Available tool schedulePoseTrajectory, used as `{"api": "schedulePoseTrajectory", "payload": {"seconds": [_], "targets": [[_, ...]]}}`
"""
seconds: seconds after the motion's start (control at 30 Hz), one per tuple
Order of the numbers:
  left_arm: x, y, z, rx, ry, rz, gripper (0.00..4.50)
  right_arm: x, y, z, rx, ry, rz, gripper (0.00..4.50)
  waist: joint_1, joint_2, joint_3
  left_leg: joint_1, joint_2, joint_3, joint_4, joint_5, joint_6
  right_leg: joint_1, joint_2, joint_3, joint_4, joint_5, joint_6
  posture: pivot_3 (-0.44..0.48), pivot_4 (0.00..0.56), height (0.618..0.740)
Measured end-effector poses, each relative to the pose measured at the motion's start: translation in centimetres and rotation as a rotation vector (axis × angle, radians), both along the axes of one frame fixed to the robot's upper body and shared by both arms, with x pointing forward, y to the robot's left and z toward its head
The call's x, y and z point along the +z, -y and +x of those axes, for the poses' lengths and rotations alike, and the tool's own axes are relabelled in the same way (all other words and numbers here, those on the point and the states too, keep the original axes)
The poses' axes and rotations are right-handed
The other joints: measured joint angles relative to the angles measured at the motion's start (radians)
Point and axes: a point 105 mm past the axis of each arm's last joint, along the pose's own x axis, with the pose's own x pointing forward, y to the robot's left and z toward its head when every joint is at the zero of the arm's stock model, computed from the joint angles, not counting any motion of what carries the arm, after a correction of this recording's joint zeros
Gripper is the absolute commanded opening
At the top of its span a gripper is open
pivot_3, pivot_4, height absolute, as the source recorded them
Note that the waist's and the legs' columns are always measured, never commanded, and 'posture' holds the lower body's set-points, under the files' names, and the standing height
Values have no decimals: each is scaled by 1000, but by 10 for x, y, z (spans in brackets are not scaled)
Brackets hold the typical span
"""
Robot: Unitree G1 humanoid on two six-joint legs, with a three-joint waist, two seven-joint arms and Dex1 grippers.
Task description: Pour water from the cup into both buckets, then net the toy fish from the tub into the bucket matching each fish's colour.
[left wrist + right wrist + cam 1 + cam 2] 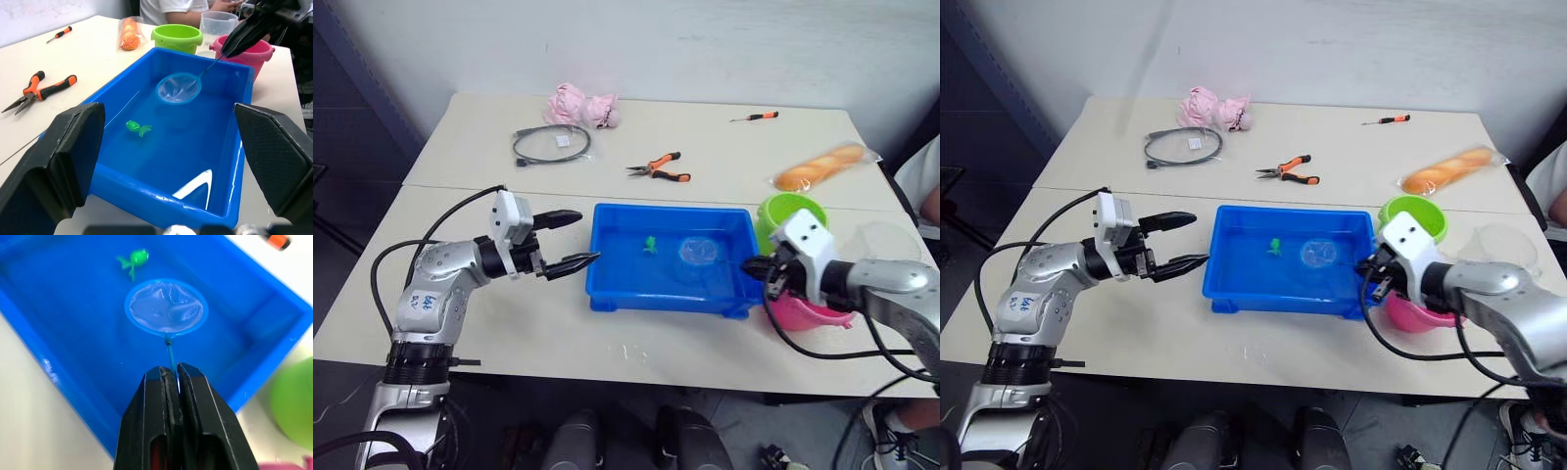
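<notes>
pale worktop (pixel 558 323) carries the blue tub (pixel 607 294), one green fish (pixel 650 243) inside. right claw (pixel 171 377) is clenched on the net (pixel 166 307), its hoop right of the fish. left claw (pixel 570 240) hangs released beside the tub's left rim.
</notes>
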Motion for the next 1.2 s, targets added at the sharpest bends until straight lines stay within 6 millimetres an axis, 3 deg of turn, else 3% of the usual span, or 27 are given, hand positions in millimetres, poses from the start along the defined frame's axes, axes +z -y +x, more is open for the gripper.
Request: {"api": "schedulePoseTrajectory", "payload": {"seconds": [0.13,0.3,0.57,0.8,1.2], "targets": [[0,-5,-2,10,2,34,4478,-16,-18,11,58,-35,-40,0,0,0,0,-1,0,1,0,0,0,-1,0,1,3,0,0,0,150,740],[-3,-16,-4,38,-8,90,4478,-13,-35,30,75,13,-41,0,-2,0,0,-1,0,1,0,0,0,-1,0,0,4,0,0,0,150,740],[2,-25,-8,50,7,108,4478,-13,-57,42,110,91,33,0,0,0,0,-2,-1,1,0,0,0,-2,0,0,4,0,0,0,150,740],[4,-23,-9,46,-3,103,4478,8,-45,35,113,167,149,0,0,0,0,-1,-1,1,0,0,0,-2,1,0,4,0,0,0,150,740],[21,6,-3,-27,38,15,4478,20,0,-10,58,248,191,0,4,0,0,-1,0,1,0,0,0,-1,1,1,5,0,0,0,150,740]]}}
